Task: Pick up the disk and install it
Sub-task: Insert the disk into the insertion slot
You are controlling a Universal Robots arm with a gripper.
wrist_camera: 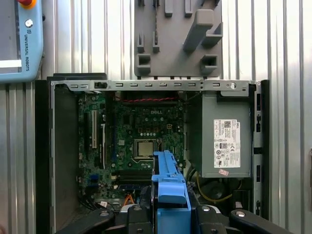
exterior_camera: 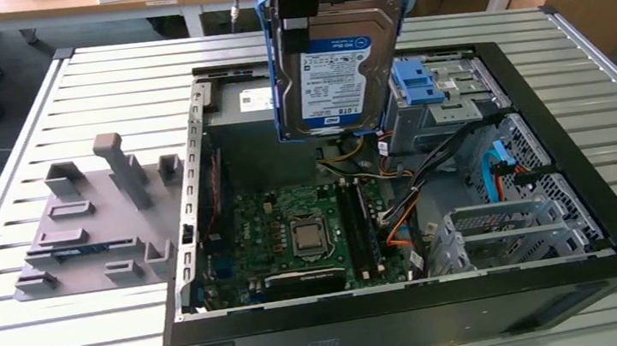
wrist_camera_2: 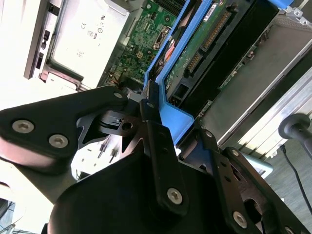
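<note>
**Disk aloft over the open case, gripped by its bracket**

The pincer (wrist_camera_2: 150, 105) is clenched on the blue bracket (wrist_camera: 169, 187) that frames the disk (exterior_camera: 338, 71). In the exterior view the hard drive hangs upright, label outward, above the far side of the open computer case (exterior_camera: 416, 317) and clear of everything inside it. It hangs just beside the ridged blue latch (exterior_camera: 428, 79) and above the motherboard (exterior_camera: 291, 226).

The grasp is on plastic at one edge, so the drive could probably swing or slip if jolted; a slow, steady carry suits it. The loose cables (exterior_camera: 445, 159) lie close beneath and could snag the bracket's lower corners. Which bay it belongs in I cannot tell. Keeping the bracket square to the case walls should count more than speed.
</note>
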